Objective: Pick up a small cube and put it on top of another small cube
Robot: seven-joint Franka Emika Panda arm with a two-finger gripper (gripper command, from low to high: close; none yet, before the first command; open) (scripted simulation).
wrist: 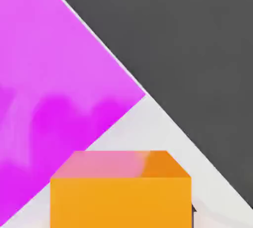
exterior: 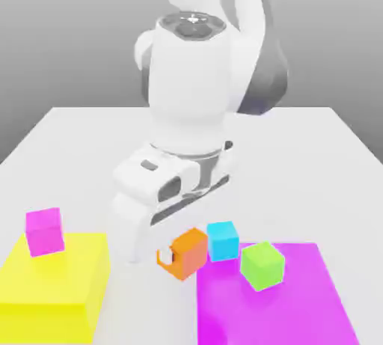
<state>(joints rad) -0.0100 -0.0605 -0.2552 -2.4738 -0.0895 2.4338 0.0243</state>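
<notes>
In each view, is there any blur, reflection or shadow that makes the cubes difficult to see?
Exterior view: even soft light, edges slightly soft; the orange cube, cyan cube and green cube stay distinct. Hand view: the orange cube's top carries a pink reflection, and the magenta mat shows darker smeared patches, perhaps reflections.

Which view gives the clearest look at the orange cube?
The hand view: the orange cube sits close up, top and one side face unobstructed. In the exterior view it is small, between the fingers of the gripper, beside the cyan cube.
</notes>
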